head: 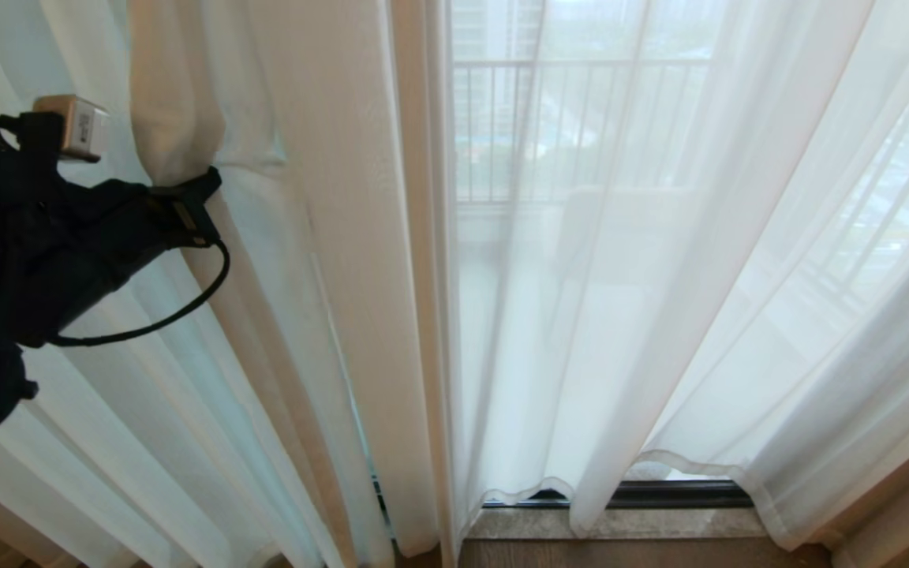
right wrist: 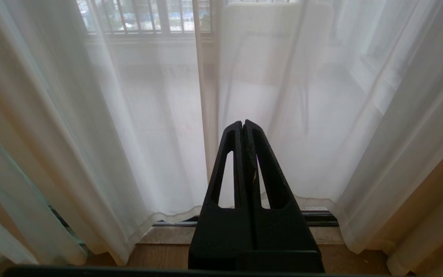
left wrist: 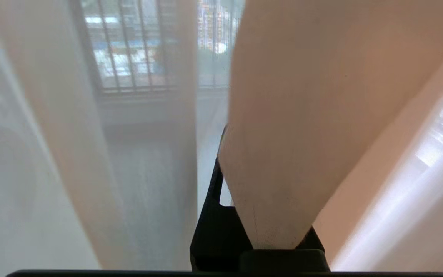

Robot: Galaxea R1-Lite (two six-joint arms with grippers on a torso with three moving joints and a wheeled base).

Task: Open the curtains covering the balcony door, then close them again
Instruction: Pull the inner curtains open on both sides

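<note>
- The curtains [head: 581,276] hang as two sheer white panels across the balcony door [head: 644,494]; only its dark bottom track shows under the wavy hems, above the wooden floor [head: 620,552].
- The right panel [head: 210,118] is bunched into a thick fold beside the centre seam, where the two panels meet.
- My left gripper [head: 198,201] is clamped on the left panel's inner edge, left of the seam and well above the hem. In the left wrist view the cloth [left wrist: 283,154] funnels down between the closed jaws.
- I judge this hold is taken near the inner edge so that a sideways pull drags the whole panel away from the seam.
- My right gripper [right wrist: 243,127] is parked low in front of the right panel, fingers pressed together on nothing, clear of the fabric.
- The railing [head: 581,126] shows through the right panel, beyond the seam.
- Opening is just starting; the seam shows a narrow slit.
</note>
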